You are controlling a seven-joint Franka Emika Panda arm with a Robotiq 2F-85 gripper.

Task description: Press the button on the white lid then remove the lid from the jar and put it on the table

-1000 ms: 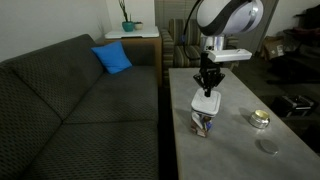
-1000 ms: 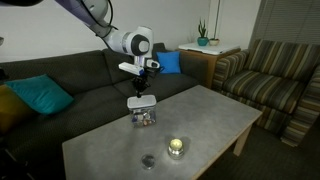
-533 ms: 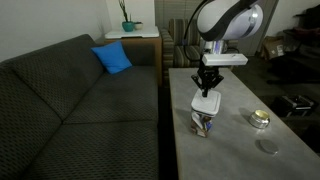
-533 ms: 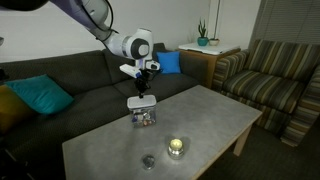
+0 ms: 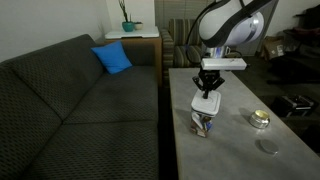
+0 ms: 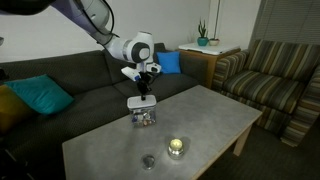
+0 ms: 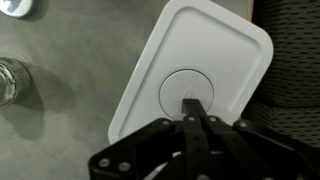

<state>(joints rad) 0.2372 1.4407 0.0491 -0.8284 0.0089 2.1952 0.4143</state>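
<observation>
The white lid (image 7: 190, 70) sits on the jar (image 5: 205, 122), which stands on the grey table (image 5: 240, 150) near its edge by the sofa. The lid and jar also show in an exterior view (image 6: 141, 103). My gripper (image 7: 197, 104) is shut, fingers pressed together, directly above the lid. In the wrist view its tip lies over the round button (image 7: 180, 88) at the lid's centre. In both exterior views the gripper (image 5: 208, 90) points straight down just above the lid (image 5: 207, 103). I cannot tell whether the tip touches the button.
A small round shiny tin (image 5: 260, 119) and a flat grey disc (image 5: 267, 146) lie on the table further along; the tin (image 7: 10, 80) and disc (image 7: 15, 8) show at the wrist view's left edge. A dark sofa (image 5: 70, 100) runs along the table.
The arm's upper links have shifted slightly and the gripper has come down a little toward the lid. The lid and jar have not moved.
</observation>
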